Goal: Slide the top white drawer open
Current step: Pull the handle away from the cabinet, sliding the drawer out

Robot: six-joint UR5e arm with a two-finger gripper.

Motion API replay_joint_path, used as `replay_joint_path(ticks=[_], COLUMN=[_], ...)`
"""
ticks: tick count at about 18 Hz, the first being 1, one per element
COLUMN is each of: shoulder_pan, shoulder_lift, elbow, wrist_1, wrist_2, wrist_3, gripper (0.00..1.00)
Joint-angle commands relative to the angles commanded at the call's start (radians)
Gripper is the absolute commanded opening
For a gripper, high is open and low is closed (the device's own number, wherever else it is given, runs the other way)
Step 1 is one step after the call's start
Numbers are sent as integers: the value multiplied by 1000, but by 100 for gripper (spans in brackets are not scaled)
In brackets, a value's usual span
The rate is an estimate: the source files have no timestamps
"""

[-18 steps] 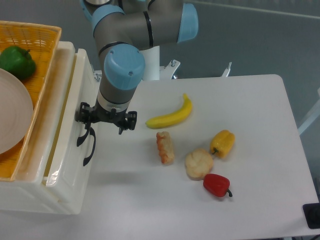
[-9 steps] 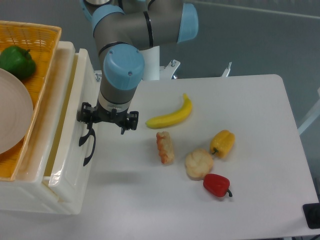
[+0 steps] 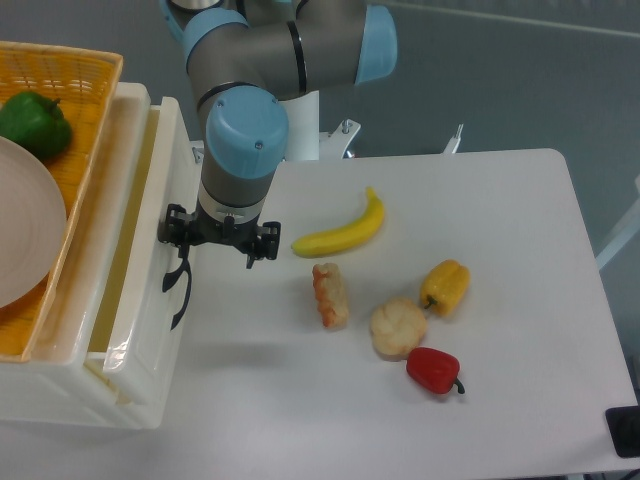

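The drawer [image 3: 150,300] is seen at the left edge of the desk [image 3: 500,250], as the upper part of a cream-white cabinet [image 3: 60,400]; a narrow gap is shown along its top between its front panel and the cabinet body. Its curved black handle [image 3: 180,293] is mounted on the front, facing the desk. The gripper [image 3: 188,262] is held directly at the upper end of the handle, pointing down from a grey wrist with a blue cap [image 3: 246,135]. Its fingers are apart, not closed on the handle.

On top of the cabinet an orange basket [image 3: 85,110] is placed, holding a green pepper [image 3: 33,123] and a pale plate [image 3: 25,230].

On the desk a banana [image 3: 345,233] is laid near the middle. Nearer the front edge, a piece of breaded food [image 3: 331,294], a pale round item [image 3: 399,326], a yellow pepper [image 3: 446,285] and a red pepper [image 3: 434,369] are grouped close together; the round item is seen touching or almost touching the yellow and red peppers. A black object [image 3: 625,430] is seen at the front right corner.
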Motion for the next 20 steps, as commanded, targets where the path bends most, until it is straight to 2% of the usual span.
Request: replay_joint_path(ticks=[20], shoulder_pan=[35], shoulder_lift=[-3], elbow=[9], wrist_1=[2], wrist_2=[3], wrist_3=[34], gripper=[100])
